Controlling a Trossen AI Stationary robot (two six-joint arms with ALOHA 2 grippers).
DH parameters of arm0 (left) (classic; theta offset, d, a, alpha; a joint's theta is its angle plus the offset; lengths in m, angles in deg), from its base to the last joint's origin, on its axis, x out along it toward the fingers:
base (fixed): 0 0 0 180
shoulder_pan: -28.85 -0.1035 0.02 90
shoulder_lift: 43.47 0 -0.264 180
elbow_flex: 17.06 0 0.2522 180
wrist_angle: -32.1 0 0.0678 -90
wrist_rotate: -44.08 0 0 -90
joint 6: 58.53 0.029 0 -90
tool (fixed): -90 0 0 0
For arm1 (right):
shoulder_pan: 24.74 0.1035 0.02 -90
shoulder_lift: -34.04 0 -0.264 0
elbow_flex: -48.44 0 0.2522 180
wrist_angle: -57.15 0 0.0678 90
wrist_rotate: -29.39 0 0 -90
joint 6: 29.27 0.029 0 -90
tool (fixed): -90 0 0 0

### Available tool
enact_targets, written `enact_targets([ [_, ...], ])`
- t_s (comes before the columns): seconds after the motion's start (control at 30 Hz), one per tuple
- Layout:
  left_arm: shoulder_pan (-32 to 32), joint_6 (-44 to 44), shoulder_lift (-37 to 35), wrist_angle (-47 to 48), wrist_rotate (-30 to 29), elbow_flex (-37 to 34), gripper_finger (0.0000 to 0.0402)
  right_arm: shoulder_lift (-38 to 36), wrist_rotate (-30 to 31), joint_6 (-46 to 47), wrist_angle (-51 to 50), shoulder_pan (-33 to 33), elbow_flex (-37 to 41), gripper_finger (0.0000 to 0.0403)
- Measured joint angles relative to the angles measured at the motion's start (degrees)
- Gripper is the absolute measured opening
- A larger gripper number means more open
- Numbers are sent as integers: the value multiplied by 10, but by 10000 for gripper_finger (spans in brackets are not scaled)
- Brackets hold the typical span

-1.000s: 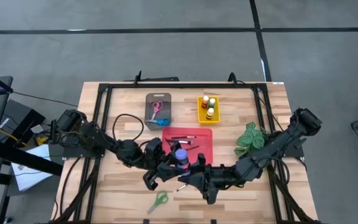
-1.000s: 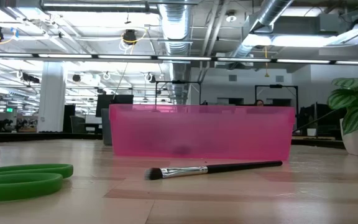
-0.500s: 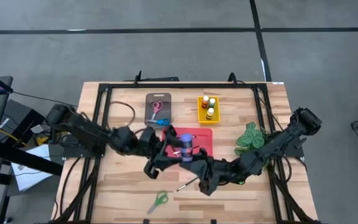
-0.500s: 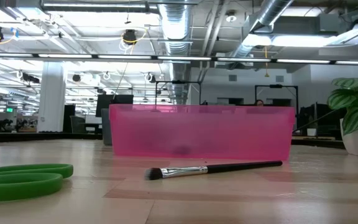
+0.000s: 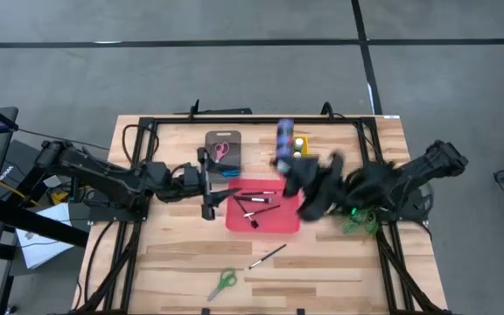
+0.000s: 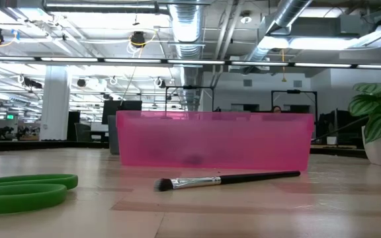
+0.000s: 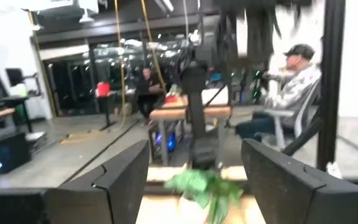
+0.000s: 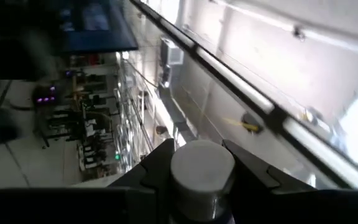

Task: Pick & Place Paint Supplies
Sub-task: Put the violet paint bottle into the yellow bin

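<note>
A purple paint bottle [image 5: 284,137] with a white cap [image 8: 202,163] hangs in the air over the yellow tray [image 5: 297,157], with my right gripper [image 5: 286,159] shut on it. My left gripper [image 5: 211,199] stands open and holds nothing, at the left rim of the red tray [image 5: 278,219], which holds several brushes [image 5: 256,203]. Another brush [image 5: 268,256] and green scissors [image 5: 223,282] lie flat on the table's near part. The low view shows this brush [image 6: 227,180] and the scissors [image 6: 22,187] in front of the tray. My right gripper pinches the bottle between its two fingers [image 8: 156,169], one on each side of the body just below the cap [image 8: 202,163]. The purple body sticks out past the fingertips. The bottle is lifted clear of the table and the trays.
A grey tray [image 5: 210,162] at the far left holds pink scissors [image 5: 220,150] and blue scissors. Small bottles [image 5: 298,143] stand in the yellow tray. A green plant [image 5: 355,220] sits right of the red tray, mostly under my right arm. The near table has free room.
My right gripper has risen and carried the purple bottle from the red tray's near edge toward the far edge, over the yellow tray, rolling as it went. My left gripper has come away from the bottle and drawn back toward the table's left edge.
</note>
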Motion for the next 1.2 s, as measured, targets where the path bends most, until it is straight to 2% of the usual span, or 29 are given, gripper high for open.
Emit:
enact_targets([
  [0.13, -14, 17, -36, -7, -4, -46, 240, -25, -19, 79, -8, -40, -35, 109],
  [0.3, -23, 56, -59, -4, -5, -95, 233, -31, -7, 257, -86, -111, -103, 109],
  [0.47, -23, 75, -75, -6, -11, -133, 226, -37, 3, 499, -266, -190, -172, 109],
  [0.6, -23, 54, -80, -9, -19, -151, 220, -40, -54, 668, -402, -245, -172, 109],
  [0.8, -22, 37, -80, -9, -19, -162, 213, -42, -75, 794, -500, -281, -132, 109],
  [0.9, -22, 34, -79, -6, -19, -168, 211, -48, -90, 847, -517, -282, -86, 109],
  [1.07, -22, 25, -79, -8, -19, -171, 211, -97, -99, 912, -448, -282, 45, 109],
  [1.2, -23, 25, -79, -9, -19, -171, 209, -151, -101, 954, -332, -282, 172, 109],
])
